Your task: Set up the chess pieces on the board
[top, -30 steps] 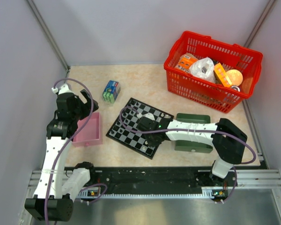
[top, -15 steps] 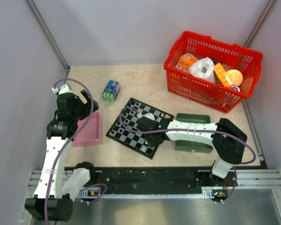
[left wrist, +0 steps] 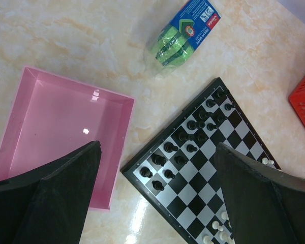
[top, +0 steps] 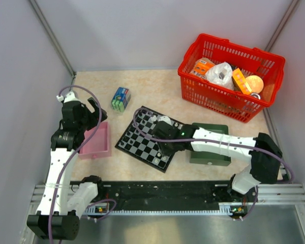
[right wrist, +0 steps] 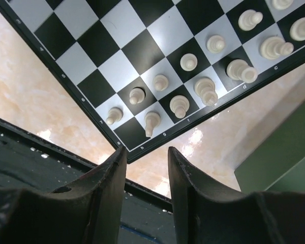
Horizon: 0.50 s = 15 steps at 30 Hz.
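Observation:
The board [top: 138,144] lies tilted at the table's middle. Several dark chess pieces [left wrist: 190,136] stand in two rows along its far-left side. Several pale chess pieces [right wrist: 180,104] stand in two rows along its near-right side. My right gripper [right wrist: 146,152] hovers over the board's near corner [right wrist: 117,137], open, with nothing between its fingers; in the top view the right gripper [top: 165,147] sits over the pale rows. My left gripper [left wrist: 156,147] hangs wide open and empty, high above the back edge of the pink tray, and shows as the left gripper [top: 94,109] in the top view.
A pink tray [top: 96,145] sits left of the board. A dark green tray [top: 209,137] lies right of it, under the right forearm. A sponge pack [top: 121,98] lies behind the board. A red basket [top: 229,76] of goods stands at the back right. The black base rail [top: 162,195] runs along the near edge.
My right gripper has gone from shut to open, and its arm has shifted a little to the right over the board. The left arm has not moved.

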### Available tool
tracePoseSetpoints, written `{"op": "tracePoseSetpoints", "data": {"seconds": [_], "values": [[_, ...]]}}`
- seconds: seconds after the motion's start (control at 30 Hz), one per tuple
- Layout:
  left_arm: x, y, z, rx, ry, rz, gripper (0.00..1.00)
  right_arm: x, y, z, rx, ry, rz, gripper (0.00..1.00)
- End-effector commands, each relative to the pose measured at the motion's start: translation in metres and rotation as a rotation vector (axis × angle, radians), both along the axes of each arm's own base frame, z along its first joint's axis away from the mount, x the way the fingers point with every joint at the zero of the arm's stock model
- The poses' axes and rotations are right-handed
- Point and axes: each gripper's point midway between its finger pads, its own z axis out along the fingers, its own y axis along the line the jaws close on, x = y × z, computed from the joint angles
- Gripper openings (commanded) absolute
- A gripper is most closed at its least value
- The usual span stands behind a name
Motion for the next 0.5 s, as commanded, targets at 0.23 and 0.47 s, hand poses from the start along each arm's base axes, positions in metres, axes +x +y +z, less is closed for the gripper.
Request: {"op": "tracePoseSetpoints", "data": {"seconds": [0.23,0.47], "values": [[0.004,0.001,0.010,-0.003,-0.046,0.004,0.99,0.029,-0.020,0.078,0.087,-0.190,-0.089,0.48],[0.006,0.000,0.008,-0.004,-0.040,0.000,0.99,0.059,-0.076,0.089,0.085,-0.252,-0.272,0.50]]}}
